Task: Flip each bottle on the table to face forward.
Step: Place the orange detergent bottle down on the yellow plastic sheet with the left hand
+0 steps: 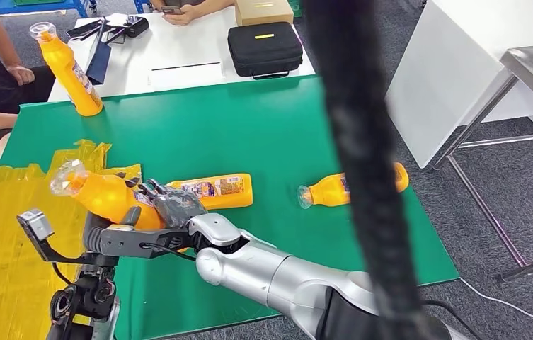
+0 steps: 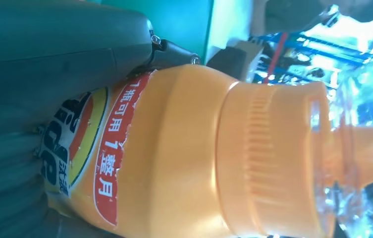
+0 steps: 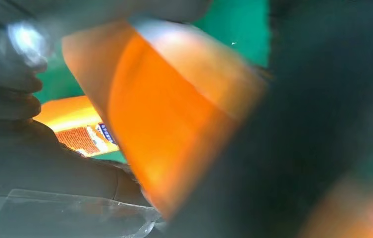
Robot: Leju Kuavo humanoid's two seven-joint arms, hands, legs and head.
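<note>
1. Orange detergent bottle [image 1: 107,198] sits clasped in our left hand, lifted, clear cap pointing away to its left.
2. Our left hand is closed around that bottle.
3. Just beyond the right hand, another labelled bottle [image 1: 214,190] lies on the green worktop [image 1: 249,127].

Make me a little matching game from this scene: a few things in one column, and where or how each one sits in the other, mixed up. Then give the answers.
Things
1. held bottle
2. upright bottle
3. labelled bottle
4. black case

Places or states
A. on the white table behind the green one
B. lying on the green table just beyond the robot's hands
C. standing at the far left edge of the green table
D. gripped in the robot's left hand, clear cap tilted up and left

Pairs: 1-D, 2-C, 3-B, 4-A
</note>
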